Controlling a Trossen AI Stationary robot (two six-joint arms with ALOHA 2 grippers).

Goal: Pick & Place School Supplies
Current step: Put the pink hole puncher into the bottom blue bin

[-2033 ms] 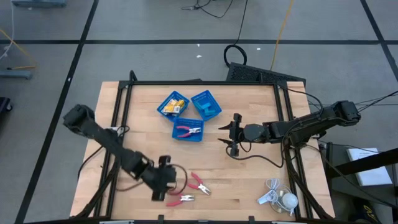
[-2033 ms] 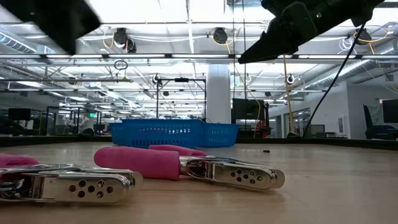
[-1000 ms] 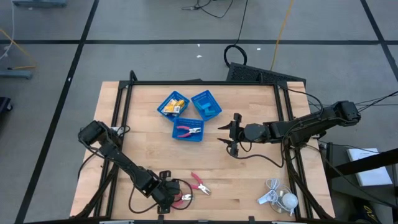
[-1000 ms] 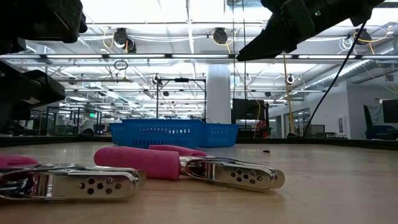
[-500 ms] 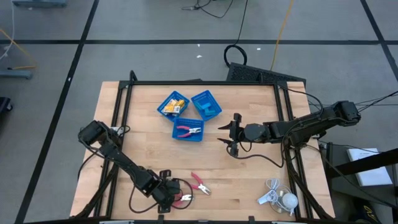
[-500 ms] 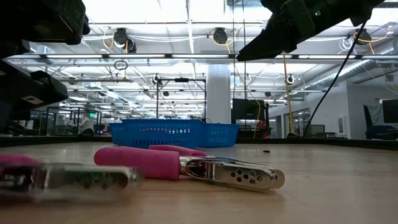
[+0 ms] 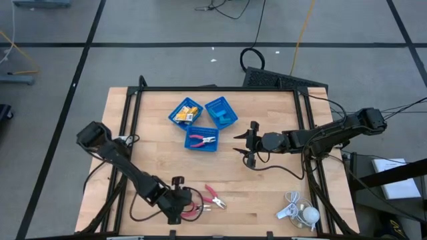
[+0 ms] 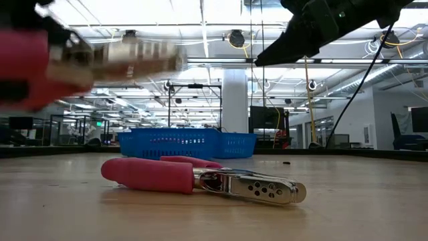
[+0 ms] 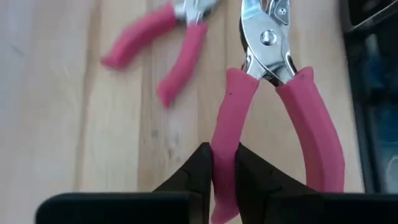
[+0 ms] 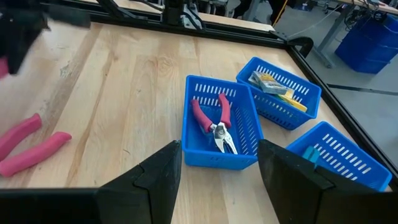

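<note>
Open tabletop [image 7: 153, 167] between loose pliers [image 7: 214, 197] and trays [image 7: 201, 139]; right end effector [image 7: 248, 145] hangs beside trays.

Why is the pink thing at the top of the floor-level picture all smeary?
In the low view those pliers are smeared by motion blur, while the other pliers on the table look sharp. In the left wrist view the left tool is pinching one pink handle of the raised pair, and there they look crisp.

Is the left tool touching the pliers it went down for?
Touching. The left wrist view shows the left tool shut on one pink handle of the pliers, both fingers pressed against it.
</note>
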